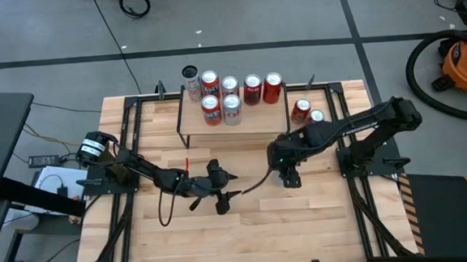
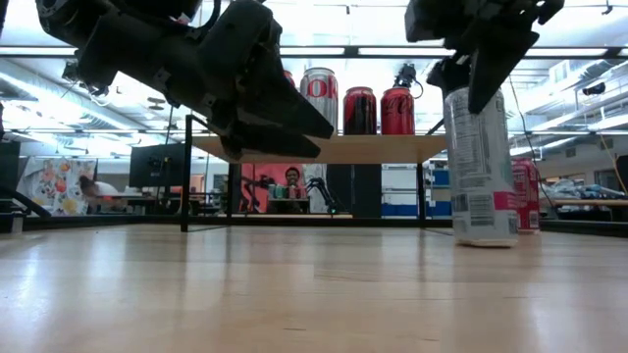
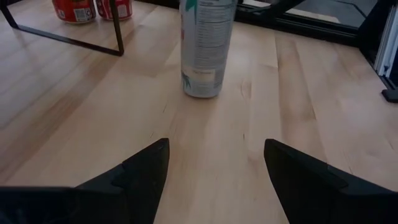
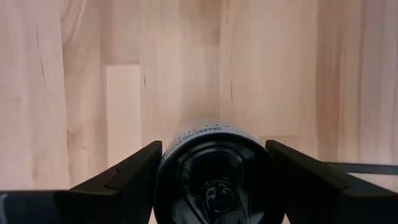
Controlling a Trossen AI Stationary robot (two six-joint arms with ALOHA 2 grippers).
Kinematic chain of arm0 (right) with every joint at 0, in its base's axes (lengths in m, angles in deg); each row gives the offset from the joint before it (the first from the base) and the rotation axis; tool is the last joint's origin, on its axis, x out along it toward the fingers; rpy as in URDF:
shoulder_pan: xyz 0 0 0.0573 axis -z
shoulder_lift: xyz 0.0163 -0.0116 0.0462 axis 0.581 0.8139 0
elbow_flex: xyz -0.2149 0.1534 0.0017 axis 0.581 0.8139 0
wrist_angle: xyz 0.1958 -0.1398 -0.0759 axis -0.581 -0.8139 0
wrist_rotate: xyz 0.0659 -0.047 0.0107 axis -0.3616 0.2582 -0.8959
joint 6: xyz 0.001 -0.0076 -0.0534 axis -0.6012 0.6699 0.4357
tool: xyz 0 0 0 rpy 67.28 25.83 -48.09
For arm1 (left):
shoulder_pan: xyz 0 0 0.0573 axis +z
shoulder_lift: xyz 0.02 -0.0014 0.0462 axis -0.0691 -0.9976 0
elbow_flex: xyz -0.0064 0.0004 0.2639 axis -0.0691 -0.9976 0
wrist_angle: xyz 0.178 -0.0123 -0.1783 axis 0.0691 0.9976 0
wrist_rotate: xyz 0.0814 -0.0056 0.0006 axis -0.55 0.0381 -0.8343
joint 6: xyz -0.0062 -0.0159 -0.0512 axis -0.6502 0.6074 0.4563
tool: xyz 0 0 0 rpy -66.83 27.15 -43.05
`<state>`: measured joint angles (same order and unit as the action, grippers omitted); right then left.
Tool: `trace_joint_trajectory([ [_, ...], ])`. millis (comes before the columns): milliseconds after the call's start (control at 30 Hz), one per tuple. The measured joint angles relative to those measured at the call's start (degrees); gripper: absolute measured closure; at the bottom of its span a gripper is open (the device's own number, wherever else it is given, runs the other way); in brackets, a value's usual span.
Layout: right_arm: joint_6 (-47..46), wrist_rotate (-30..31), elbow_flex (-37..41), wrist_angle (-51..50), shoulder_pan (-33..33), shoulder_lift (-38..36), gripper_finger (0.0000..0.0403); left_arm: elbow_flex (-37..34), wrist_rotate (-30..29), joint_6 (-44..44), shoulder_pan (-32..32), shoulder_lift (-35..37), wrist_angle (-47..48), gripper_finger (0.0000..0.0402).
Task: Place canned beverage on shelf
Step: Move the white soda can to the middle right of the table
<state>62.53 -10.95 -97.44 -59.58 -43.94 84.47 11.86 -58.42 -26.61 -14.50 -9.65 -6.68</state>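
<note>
**A:** High view. Where is the task can?

**B:** The tall slim white-and-pink beverage can is hidden beneath the right gripper [image 1: 288,176], which points straight down near the middle of the light-wood tabletop [image 1: 304,224], in front of the low light-wood shelf on thin black legs [image 1: 253,117]. The shelf carries seven cans in two rows. The left gripper [image 1: 225,190] lies low and level, just beside the right gripper, its fingers spread and empty.

**A:** Low view?

**B:** The can [image 2: 480,167] stands upright on the tabletop, long axis vertical. The right gripper [image 2: 471,93] is directly above it, a finger overlapping the can's upper part. A short red can [image 2: 527,196] stands behind it.

**A:** Left wrist view?

**B:** Both fingers [image 3: 140,177] are wide apart with bare wood between them. The can [image 3: 205,46] stands ahead, apart.

**A:** Right wrist view?

**B:** The can top [image 4: 214,177] sits centred between the two fingers [image 4: 127,174]. No gaps appear on either side, but the jaws stand open around the can, not yet gripping.

**A:** Deciding relation?

**B:** The can lies directly below the right gripper, axis aligned with its approach. The right arm is judged the one to close and lift.
</note>
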Motion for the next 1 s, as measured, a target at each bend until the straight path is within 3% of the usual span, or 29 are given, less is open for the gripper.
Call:
trace_joint_trajectory([
  [300,3.9,2.5,-8.4,-2.5,-2.7,5.4,0.012,0.0,0.0,-0.1,0.0,0.0,0.5,0.0127],
  [1000,4.9,3.1,-8.5,-3.7,-2.7,6.7,0.0116,0.0,0.0,0.0,-0.1,0.0,1.4,0.0127],
])
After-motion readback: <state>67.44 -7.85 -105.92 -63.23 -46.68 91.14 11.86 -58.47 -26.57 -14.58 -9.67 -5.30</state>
